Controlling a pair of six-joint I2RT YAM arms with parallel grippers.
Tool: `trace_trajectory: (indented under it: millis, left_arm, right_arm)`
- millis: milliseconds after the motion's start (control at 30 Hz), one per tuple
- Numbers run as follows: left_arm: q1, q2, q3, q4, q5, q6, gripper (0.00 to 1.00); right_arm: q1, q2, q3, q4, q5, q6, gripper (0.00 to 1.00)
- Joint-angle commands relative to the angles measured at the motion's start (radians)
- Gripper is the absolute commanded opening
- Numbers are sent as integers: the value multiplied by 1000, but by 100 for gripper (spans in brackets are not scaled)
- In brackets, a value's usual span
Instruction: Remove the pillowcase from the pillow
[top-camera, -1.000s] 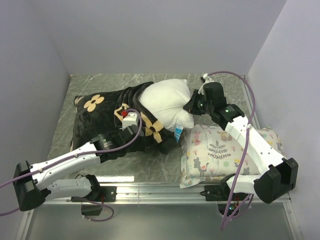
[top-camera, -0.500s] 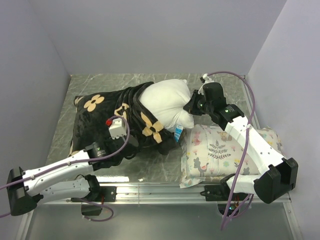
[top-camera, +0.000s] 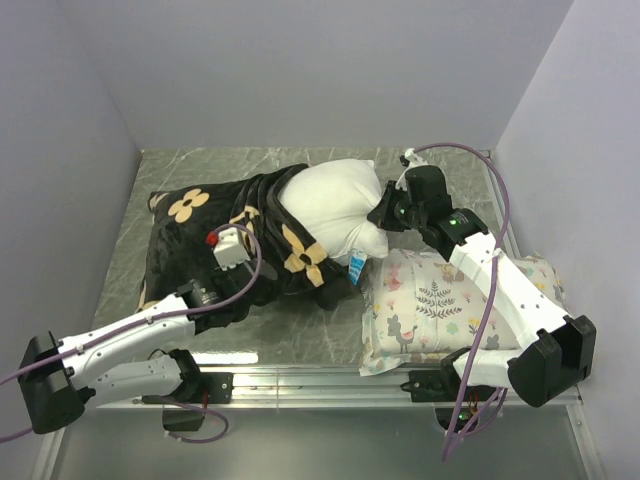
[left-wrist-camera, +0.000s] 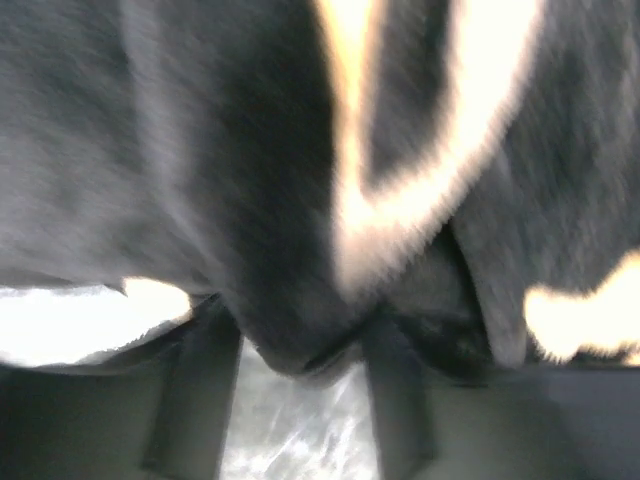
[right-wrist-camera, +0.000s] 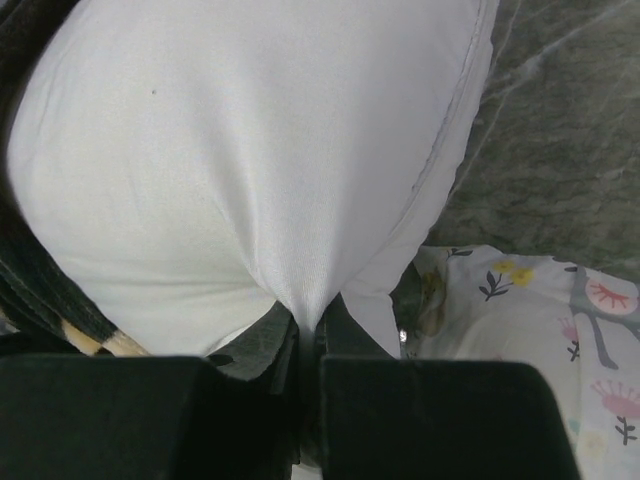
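Our left claw (left-wrist-camera: 300, 392) has drawn back from the mouth of the pillowcase (top-camera: 175, 250) to a fold mid-cover, its grip impossible to tell, while our right claw (right-wrist-camera: 308, 350) pinches the half-bared pillow (top-camera: 335, 200), so we judge another leftward pull is coming.

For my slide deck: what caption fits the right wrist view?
Right tool pinching a fold of the pillow, with the pillowcase bunched at left.

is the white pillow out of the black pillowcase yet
Partly out: the plain white puffy pillow bulges bare at the right; the black plush flower-patterned pillowcase covers the rest.
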Motion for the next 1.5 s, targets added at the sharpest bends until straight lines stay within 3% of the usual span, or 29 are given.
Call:
trace_trajectory:
  millis: [0, 133, 267, 400, 500, 767, 933, 967, 1067, 1300, 1333, 1467]
  left_arm:
    - [65, -32, 50, -51, -45, 9, 33]
    - [230, -130, 48, -108, -46, 81, 1]
    - [439, -271, 99, -111, -26, 260, 0]
    - [630, -285, 229, -163, -87, 362, 0]
    - [712, -278, 348, -160, -98, 431, 0]
    - [726, -172, 799, -214, -94, 616, 0]
    - [726, -43, 979, -264, 10, 672, 0]
    - [726, -28, 987, -255, 64, 690, 0]
    - [726, 80, 1030, -295, 160, 707, 0]
    - [688, 219, 1004, -241, 211, 718, 0]
    - [689, 230, 989, -231, 225, 721, 0]
    - [686, 330, 1004, -234, 231, 744, 0]
  right_arm:
    - [0, -29, 76, 55, 50, -30, 0]
    - [-2, -31, 96, 40, 61, -45, 0]
    - [-48, -34, 140, 17, 47, -50, 0]
    - [-95, -46, 185, -22, 23, -57, 0]
    - [-132, -72, 192, -28, 3, -39, 0]
    - [-121, -210, 111, -17, -173, -24, 0]
    - [18, -253, 59, -20, -162, -28, 0]
    - [79, -259, 32, -4, -125, -24, 0]
    - [110, -220, -31, 33, -150, -8, 0]
    - [110, -3, -52, 130, -181, -7, 0]
    - [103, 56, -38, 131, -162, -11, 10]
    - [60, 188, 60, 141, -183, -7, 30]
